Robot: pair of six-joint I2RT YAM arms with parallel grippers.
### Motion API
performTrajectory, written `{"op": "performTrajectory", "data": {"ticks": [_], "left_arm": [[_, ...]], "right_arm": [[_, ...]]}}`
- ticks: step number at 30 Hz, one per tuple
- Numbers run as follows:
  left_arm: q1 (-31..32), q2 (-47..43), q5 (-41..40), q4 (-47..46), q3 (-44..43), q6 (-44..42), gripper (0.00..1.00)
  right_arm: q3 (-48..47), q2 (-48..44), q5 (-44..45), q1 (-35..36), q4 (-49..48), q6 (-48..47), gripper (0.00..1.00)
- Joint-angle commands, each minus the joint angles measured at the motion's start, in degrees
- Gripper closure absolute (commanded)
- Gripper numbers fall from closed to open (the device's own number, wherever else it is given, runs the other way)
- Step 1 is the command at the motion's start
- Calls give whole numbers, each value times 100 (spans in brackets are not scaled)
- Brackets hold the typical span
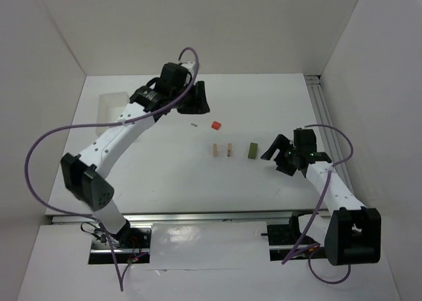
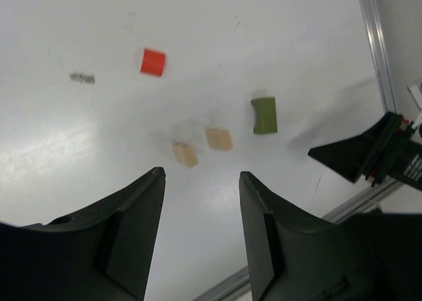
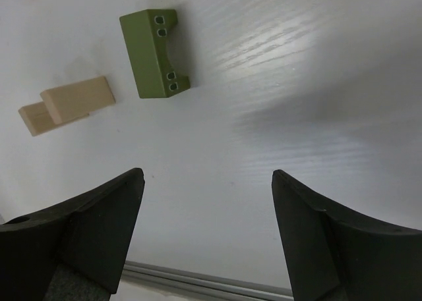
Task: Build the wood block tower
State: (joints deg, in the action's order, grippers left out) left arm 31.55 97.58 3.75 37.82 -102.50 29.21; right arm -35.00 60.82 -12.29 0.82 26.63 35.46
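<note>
Looking down at a white table [image 1: 165, 182], carrying four small blocks, all apart. Sitting in a row near the middle: a tan block [image 1: 215, 151], a second tan block [image 1: 229, 150] just beside it, and a green block [image 1: 252, 149] near those two. Resting farther back, alone: a red block [image 1: 215, 125]. Lying near the red block: a tiny grey bit [image 1: 194, 124].

red block [image 1: 215, 125], olive green block [image 1: 252, 149], tan blocks [image 1: 215, 151]
</note>
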Motion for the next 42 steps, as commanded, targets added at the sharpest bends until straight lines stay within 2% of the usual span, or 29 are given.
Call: {"op": "performTrajectory", "data": {"ticks": [1, 2, 5, 9, 13, 18, 28, 37, 42], "left_arm": [[-26, -912, -164, -178, 869, 225, 39], [-139, -1108, -164, -248, 1307, 321, 39], [-316, -1713, -164, -372, 1906, 444, 39], [-447, -2313, -532, -574, 2435, 559, 40], [-597, -2648, -533, -750, 2726, 621, 40], [-702, -2700, -533, -645, 2726, 621, 40], [-756, -2806, -533, -645, 2779, 621, 40], [-808, -2806, -533, -645, 2779, 569, 40], [-808, -2859, -533, -645, 2832, 568, 41]], "right_arm": [[-138, 342, -327, 190, -852, -119, 15], [-138, 552, -326, 295, -1044, -119, 12], [-279, 1105, -212, 541, -1282, -119, 12], [-271, 1538, 16, 902, -1704, 74, 12], [-156, 1653, 130, 1043, -2188, 189, 12], [-454, 2064, 192, 1105, -2417, 189, 12], [-850, 2470, 79, 1157, -2478, 189, 23], [-903, 2470, -89, 1333, -2584, 417, 24], [-1008, 2663, -457, 1333, -2935, 532, 24]]}}
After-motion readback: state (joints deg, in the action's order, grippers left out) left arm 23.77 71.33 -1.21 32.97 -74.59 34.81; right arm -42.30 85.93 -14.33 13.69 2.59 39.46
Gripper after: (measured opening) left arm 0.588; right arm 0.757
